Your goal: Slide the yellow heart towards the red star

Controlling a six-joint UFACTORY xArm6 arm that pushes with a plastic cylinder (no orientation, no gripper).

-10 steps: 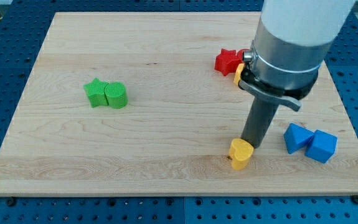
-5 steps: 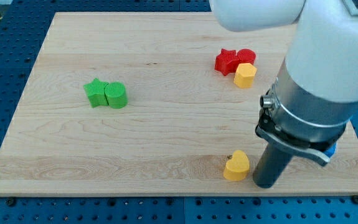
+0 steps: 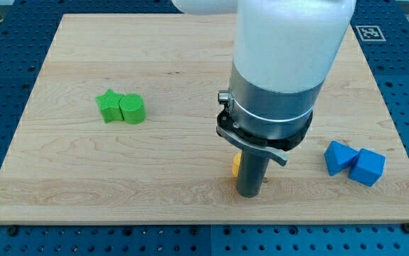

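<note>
Could shove the yellow heart (mostly hidden behind my tip, no fingers to report) off-line, since the red star sits unseen behind the arm.

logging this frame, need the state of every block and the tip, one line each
my tip: down on the board, at the view's bottom, right against the yellow block
yellow block: mostly hidden behind the rod, only a sliver shows
green star: flat on the board, touching the green block beside it
green block: flat, at the star's right in the view
blue blocks: two, touching, at the view's right
red star: hidden by the arm
</note>
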